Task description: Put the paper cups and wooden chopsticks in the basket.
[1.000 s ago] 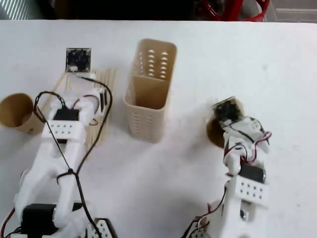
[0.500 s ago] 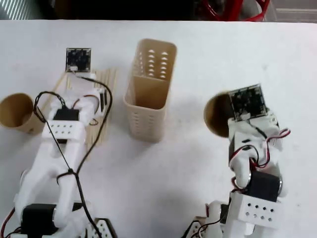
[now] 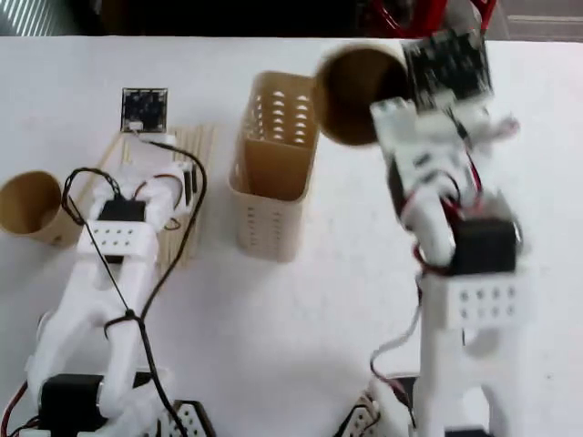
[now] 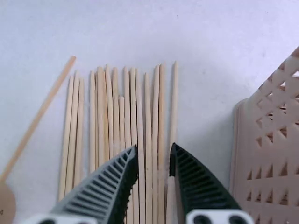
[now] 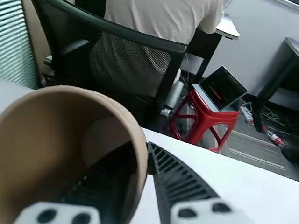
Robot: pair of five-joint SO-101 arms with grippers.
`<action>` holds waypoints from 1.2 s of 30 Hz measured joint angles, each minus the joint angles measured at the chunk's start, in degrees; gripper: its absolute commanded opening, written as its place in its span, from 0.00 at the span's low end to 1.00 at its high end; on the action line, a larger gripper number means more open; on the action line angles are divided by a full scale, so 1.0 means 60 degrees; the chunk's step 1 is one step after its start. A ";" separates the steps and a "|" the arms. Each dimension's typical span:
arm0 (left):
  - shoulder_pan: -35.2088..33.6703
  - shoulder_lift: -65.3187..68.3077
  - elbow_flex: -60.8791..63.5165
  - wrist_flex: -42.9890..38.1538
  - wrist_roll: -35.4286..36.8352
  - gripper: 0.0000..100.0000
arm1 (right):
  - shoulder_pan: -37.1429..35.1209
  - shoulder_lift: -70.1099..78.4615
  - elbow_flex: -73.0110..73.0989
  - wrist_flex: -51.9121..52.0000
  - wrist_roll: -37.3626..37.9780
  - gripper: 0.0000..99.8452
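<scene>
Both arms white plastic w/ black servo blocks. Left arm (image 3: 100,278): black cable looped along it, plate w/ rows of small holes, square black cam board (image 3: 144,109). Right arm (image 3: 474,305): red/white/black wires, same holed plate. Left gripper (image 4: 152,156) & right gripper (image 5: 139,150): dark ribbed jaws, white bases w/ screw holes.

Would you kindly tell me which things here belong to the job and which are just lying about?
Belong to the job:
raised paper cup
second paper cup
wooden chopsticks
basket

Just lying about, in the room behind:
red stool
office chair
laptop
</scene>
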 measured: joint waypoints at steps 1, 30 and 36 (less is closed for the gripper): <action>0.0000 0.0000 0.0000 0.0000 0.0000 0.14 | -0.0147 0.0454 -0.0425 0.0000 -0.0147 0.02; 0.0000 0.0000 0.0000 0.0000 0.0000 0.14 | -0.1201 0.3560 -0.2799 0.1568 -0.2462 0.02; 0.0000 0.0000 0.0000 0.0000 0.0000 0.14 | -0.1319 0.4264 -0.2799 0.1626 -0.2681 0.02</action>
